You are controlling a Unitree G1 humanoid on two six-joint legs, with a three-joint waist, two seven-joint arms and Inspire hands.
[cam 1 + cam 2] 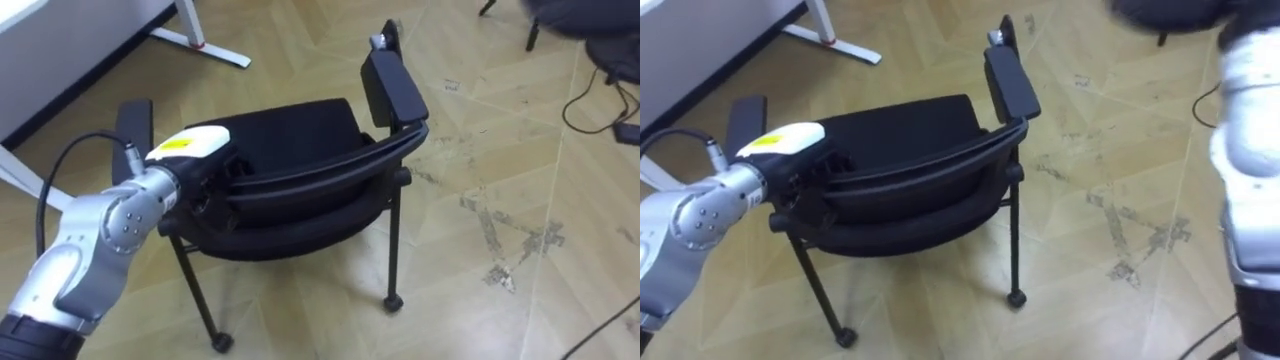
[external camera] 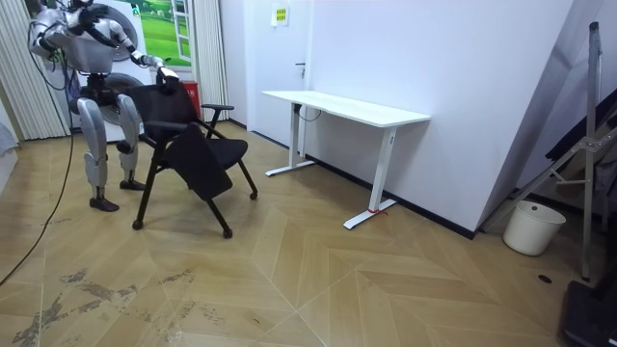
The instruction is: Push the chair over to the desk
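Currently we have the chair (image 1: 290, 130) on the wooden floor (image 1: 480, 280) directly in front of the robot. Its seat faces away, and its backrest (image 1: 330, 175) is the near edge. The white desk (image 2: 347, 106) stands well apart, at the far left. We judge this orientation to be deliberate: the backrest is the highest part within reach, and a load applied there should roll the chair forward on its castors (image 1: 393, 300).

The left hand (image 1: 190, 143) rests on the left end of the backrest's top edge, just beside the left armrest (image 1: 133, 125). The back of the hand faces up. The left forearm comes in from the lower left and climbs to the wrist, so the arm lies roughly along the intended push line. The underside of the hand merges with the dark backrest, so we cannot tell whether it grips the edge or only presses on it.

The right arm (image 1: 1250, 150) stands along the right edge, clear of the chair. Contact sits at one end only, so we expect the chair to tend to swing as it rolls.
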